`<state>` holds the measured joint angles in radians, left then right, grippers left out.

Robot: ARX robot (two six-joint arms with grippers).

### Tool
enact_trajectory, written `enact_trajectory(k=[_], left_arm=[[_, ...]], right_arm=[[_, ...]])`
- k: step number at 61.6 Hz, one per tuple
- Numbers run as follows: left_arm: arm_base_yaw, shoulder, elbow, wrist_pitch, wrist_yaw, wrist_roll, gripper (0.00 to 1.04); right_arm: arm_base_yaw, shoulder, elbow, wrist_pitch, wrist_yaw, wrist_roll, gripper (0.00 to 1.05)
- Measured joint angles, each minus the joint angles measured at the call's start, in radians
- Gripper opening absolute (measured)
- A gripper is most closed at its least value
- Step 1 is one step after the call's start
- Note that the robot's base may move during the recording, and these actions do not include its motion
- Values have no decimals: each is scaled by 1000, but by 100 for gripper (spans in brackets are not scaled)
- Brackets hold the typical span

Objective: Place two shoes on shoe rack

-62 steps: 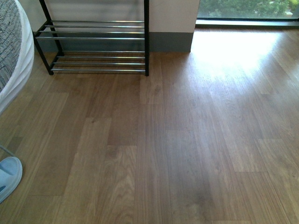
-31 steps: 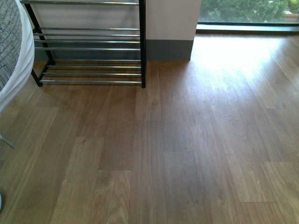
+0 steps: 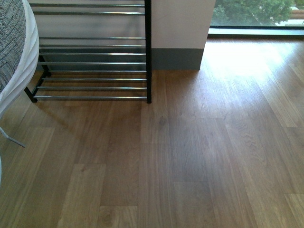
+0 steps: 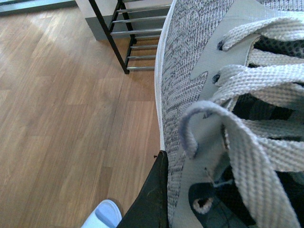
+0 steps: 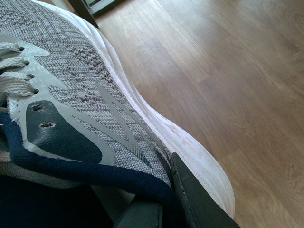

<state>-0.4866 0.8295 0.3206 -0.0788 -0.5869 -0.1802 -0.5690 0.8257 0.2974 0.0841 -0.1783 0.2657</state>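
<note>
The shoe rack point(image 3: 95, 61), a black frame with chrome bars, stands against the wall at the far left of the front view. One grey sneaker point(image 3: 12, 52) with a white sole hangs at that view's left edge. In the left wrist view my left gripper point(image 4: 180, 190) is shut on this grey sneaker point(image 4: 190, 71). A black finger point(image 4: 149, 194) presses its knit side, and the rack point(image 4: 137, 33) lies beyond the toe. My right gripper point(image 5: 164, 202) is shut on the other grey sneaker point(image 5: 80, 90) at its navy collar, with a finger point(image 5: 194, 202) outside it.
Wooden floor point(image 3: 190, 156) spreads in front of the rack and to its right. A white wall corner with grey skirting point(image 3: 178, 57) sits right of the rack, with a window point(image 3: 256, 14) beyond. A light blue slide point(image 4: 102, 216) lies on the floor near my left gripper.
The rack has grown larger and lower in the front view, so it is nearer. The blue slide at the lower left edge has dropped out of that view.
</note>
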Motion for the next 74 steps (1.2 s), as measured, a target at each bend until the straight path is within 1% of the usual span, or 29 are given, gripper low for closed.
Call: enact_trajectory(k=[52,61,74], left_arm=[[0,0,0,0,-8,0,2],[2,0,0,0,-16,0,2],[2,0,0,0,-12,0,2]], right_arm=[[1,-2,0,0,-10,0,2],[5,-1,0,0,-25,0,2],[5,-1,0,0,-16,0,2]])
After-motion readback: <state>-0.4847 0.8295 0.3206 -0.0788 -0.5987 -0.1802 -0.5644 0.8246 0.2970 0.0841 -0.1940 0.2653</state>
